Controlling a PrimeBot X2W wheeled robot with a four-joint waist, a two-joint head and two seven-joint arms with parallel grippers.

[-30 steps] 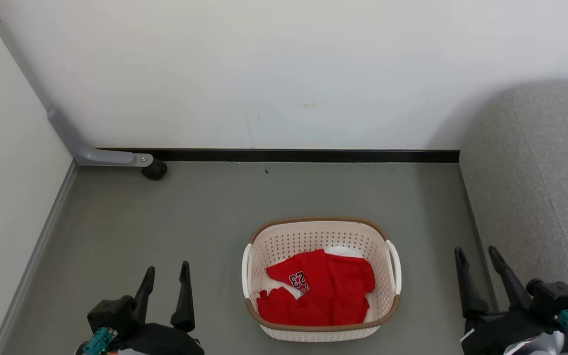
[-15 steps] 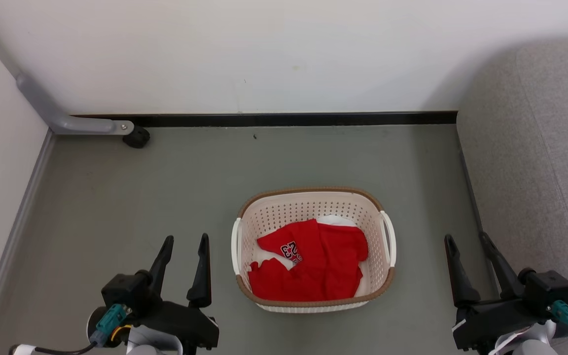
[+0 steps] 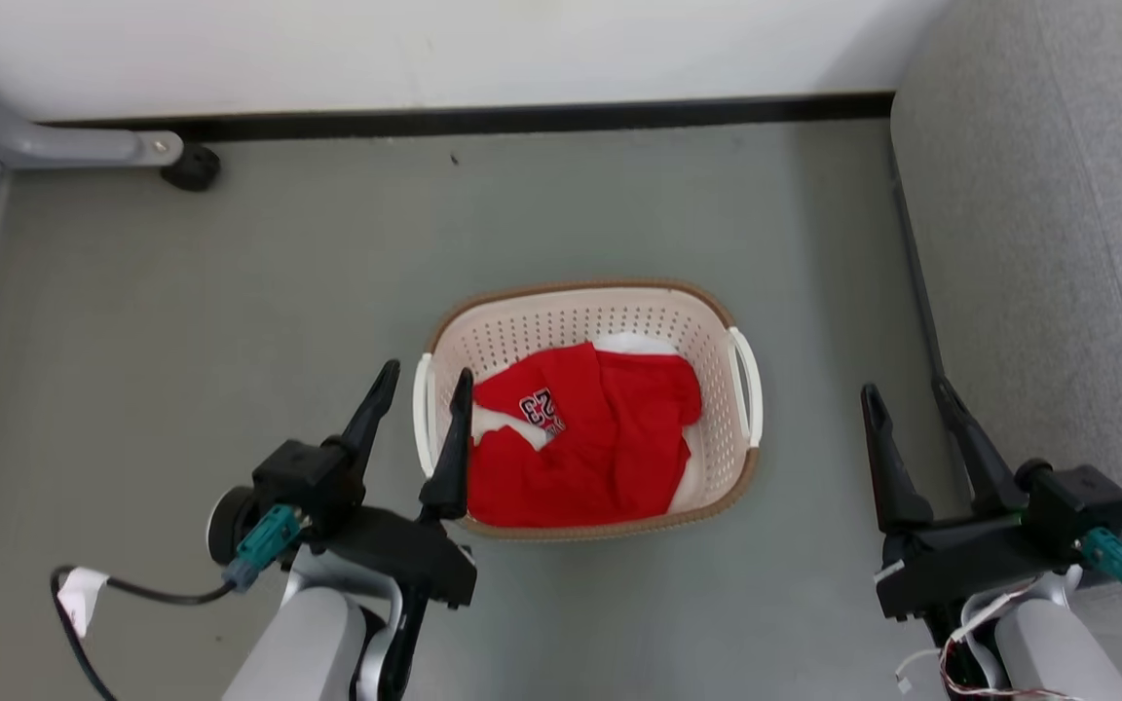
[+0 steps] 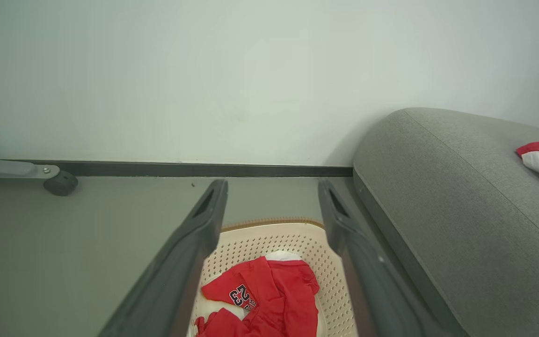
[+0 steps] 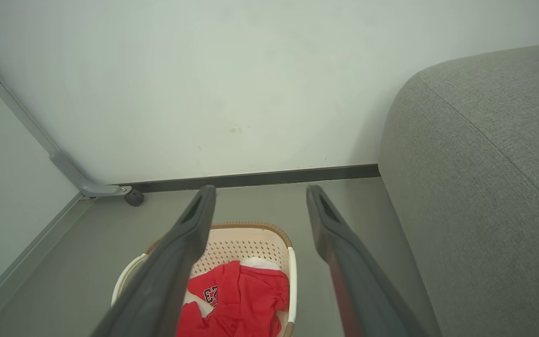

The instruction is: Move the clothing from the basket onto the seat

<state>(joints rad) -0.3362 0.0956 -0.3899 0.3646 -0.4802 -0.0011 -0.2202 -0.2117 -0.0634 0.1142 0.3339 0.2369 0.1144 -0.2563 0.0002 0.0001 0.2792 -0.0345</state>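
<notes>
Head view: crumpled red jersey [image 3: 600, 458] over white fabric [image 3: 631, 343] inside cream basket [image 3: 561, 326].

You see the grey floor [image 3: 230, 321] bearing the basket [image 3: 571, 321] between your claws, its left edge at the left gripper [image 3: 428, 370] fingertips and apart from the right gripper [image 3: 906, 387], the seat [image 3: 1058, 243] just right of that claw, and a black caster [image 3: 191, 167] well ahead of the left one.

Head camera has pitched down, and the left end effector [image 3: 428, 369] has advanced to the basket [image 3: 571, 288], inner finger now overlapping its left rim.
</notes>
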